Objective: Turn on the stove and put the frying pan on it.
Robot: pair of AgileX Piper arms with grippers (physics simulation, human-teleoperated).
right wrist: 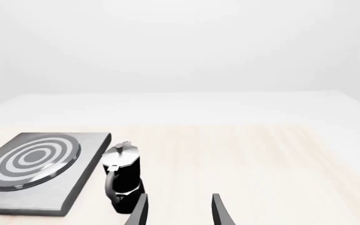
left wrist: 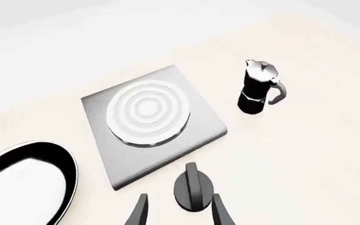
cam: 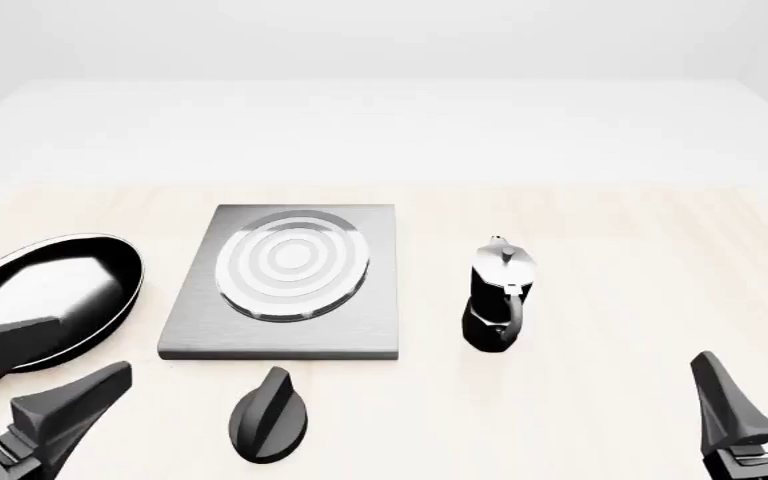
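The stove (cam: 204, 335) is a flat grey slab with a ringed burner (cam: 291, 262), left of the table's centre; it also shows in the left wrist view (left wrist: 130, 164) and the right wrist view (right wrist: 86, 180). Its black oval knob (cam: 268, 416) lies just in front of the slab. The frying pan (cam: 44, 290) rests on the table to the stove's left, its handle hidden. My left gripper (cam: 44, 378) is open near the pan's near edge, holding nothing; from its own camera (left wrist: 180, 204) the knob (left wrist: 194, 187) lies ahead between the fingers. My right gripper (cam: 762, 392) is open and empty at the near right.
A black-and-silver moka pot (cam: 498, 295) stands upright right of the stove, also visible in the left wrist view (left wrist: 258, 86) and close ahead of the right fingers (right wrist: 122, 176). The pale wooden table (cam: 624, 240) ends in a far edge against a white background.
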